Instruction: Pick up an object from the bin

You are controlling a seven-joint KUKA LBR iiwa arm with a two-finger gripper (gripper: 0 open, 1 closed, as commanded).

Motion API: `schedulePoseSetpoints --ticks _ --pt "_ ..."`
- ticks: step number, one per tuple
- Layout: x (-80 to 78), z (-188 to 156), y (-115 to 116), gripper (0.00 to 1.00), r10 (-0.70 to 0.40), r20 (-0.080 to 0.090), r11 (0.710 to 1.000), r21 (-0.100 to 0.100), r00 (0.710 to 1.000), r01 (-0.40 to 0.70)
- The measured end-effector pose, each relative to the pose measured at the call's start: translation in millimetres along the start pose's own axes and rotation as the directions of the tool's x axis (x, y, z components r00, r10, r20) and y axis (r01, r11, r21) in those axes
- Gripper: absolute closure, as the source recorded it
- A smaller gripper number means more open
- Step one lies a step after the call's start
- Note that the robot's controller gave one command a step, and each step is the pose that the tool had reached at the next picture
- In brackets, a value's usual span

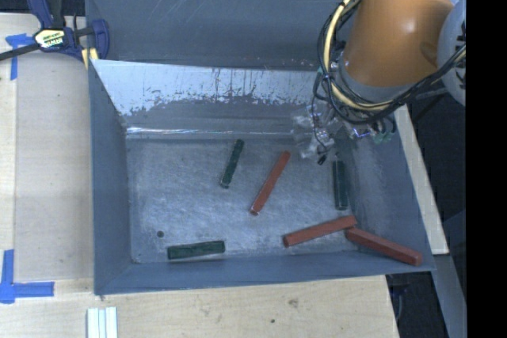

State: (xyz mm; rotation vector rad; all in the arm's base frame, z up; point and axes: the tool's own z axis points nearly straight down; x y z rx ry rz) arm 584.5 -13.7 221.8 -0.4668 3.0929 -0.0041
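One slim dark-green stick (340, 184) near gripper (319, 145)

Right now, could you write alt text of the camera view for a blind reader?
The arm's gripper hangs at the back right of a grey metal bin, close to the far end of a dark green stick by the right wall. Five more sticks, three reddish-brown and two dark green, lie scattered on the floor.
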Motion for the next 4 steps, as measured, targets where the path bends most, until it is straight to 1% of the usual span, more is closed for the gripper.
schedulePoseSetpoints --ticks 1,2,3,4 --pt "2.1 5.3 0.9 0.00 0.003 -0.009 1.000 -0.004 1.000 -0.003" --pt "-16.2 155.8 -38.4 0.00 -0.267 -0.013 0.964 -0.009 0.964 0.267" --pt "-18.0 151.4 -38.5 1.00 -0.263 -0.008 0.965 -0.007 0.965 0.263" --pt "27.9 19.4 -30.3 1.00 -0.308 -0.003 0.951 -0.002 0.951 0.308"
